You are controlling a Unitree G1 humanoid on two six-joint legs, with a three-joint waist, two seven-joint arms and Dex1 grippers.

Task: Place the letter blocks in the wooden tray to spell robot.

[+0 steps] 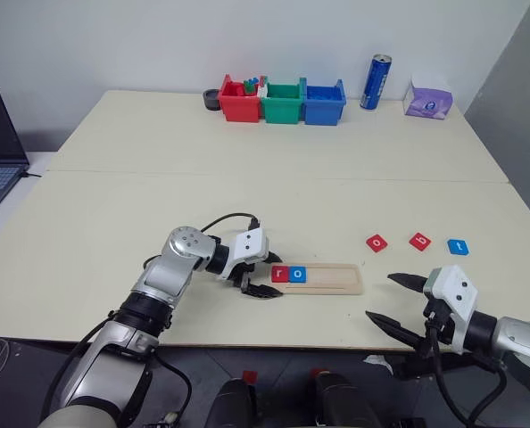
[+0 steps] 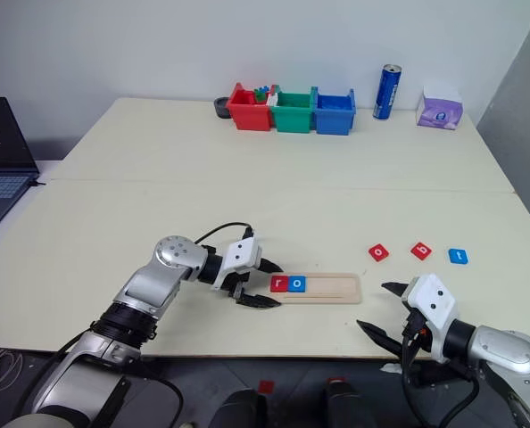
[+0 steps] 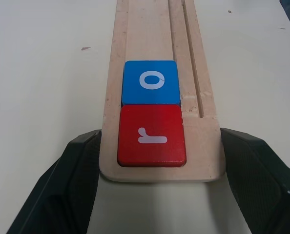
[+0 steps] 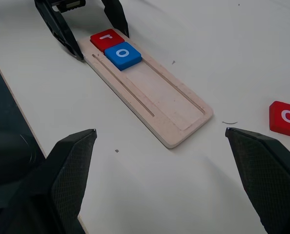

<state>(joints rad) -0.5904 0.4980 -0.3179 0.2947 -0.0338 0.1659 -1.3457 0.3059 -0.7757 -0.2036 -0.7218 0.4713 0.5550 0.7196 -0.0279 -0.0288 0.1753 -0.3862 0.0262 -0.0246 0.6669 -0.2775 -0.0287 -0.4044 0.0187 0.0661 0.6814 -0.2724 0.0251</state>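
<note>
Long narrow pale wooden tray point(image 1: 318, 278) with shallow lengthwise grooves, lying flat on the cream bench point(image 1: 247, 178), its near end set between the two black fingers of the left pincer point(image 1: 263, 278); those fingers bracket the tray's end on either side, clamped about it as far as the wrist view shows. Seated in the tray at that same end: one red square tile bearing a white "r" point(image 3: 152, 135), closest to the left pincer, and one blue square tile bearing a white "o" point(image 3: 150, 82) touching it on the far side; the remainder of the tray beyond them is bare wood. The right pincer point(image 1: 397, 301), fingers spread wide apart and holding nothing, hangs at the bench's front edge, off the tray's other end. Beyond the right pincer, loose on the bench in a row well apart from the tray: red "o" tile point(image 1: 377, 242), red "b" tile point(image 1: 420, 241), blue "t" tile point(image 1: 459, 246).
</note>
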